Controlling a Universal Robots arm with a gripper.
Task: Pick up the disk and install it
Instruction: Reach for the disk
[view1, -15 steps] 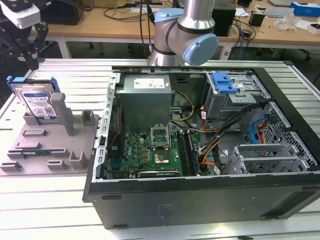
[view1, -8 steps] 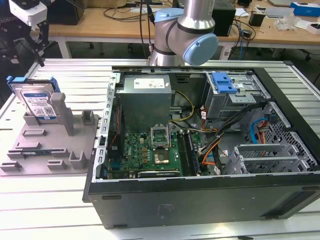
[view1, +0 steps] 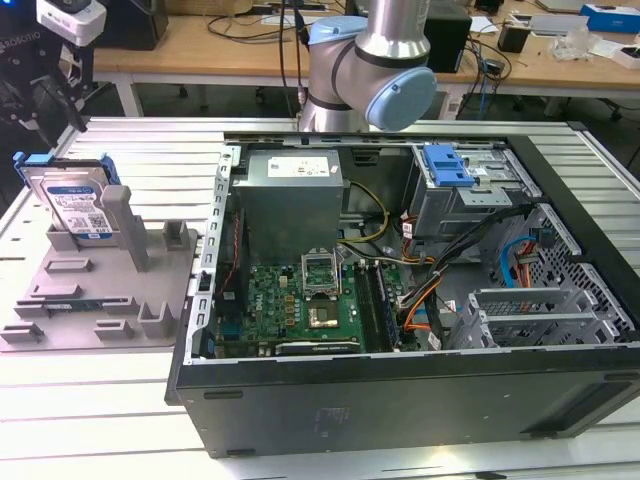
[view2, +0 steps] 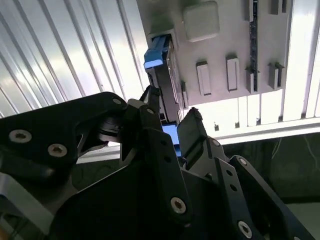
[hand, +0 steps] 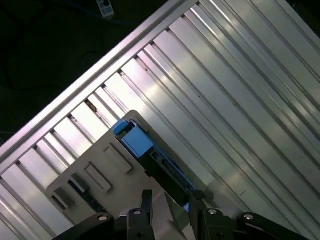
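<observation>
fingers (view2: 192, 127): spread apart, holding nothing; one on each side of the disk's top edge, no contact seen
gripper (view2: 171, 114): hangs over the disk, which sits under the gap between the fingers
disk (view1: 72, 205): directly beneath the fingers, standing on edge in the holder, not lifted
holder (view1: 110, 300): grey slotted block under the disk, below the fingers, on the table (view1: 100, 420)
case (view1: 400, 400): open PC, well apart from the fingers, across the holder from them
step: reach for the pick; judged early, nothing grasped or installed yet
next move needs: fingers squared to the two flat faces and low enough to bite below the blue frame; then a pull in line with the slot so the disk doesn't jam
disk facing: thin top edge toward the fingers and in line with their gap in both wrist views; label face toward the exterior camera
long axis: looks near upright, leaning back slightly; lower end hidden in the holder, so not certain
</observation>
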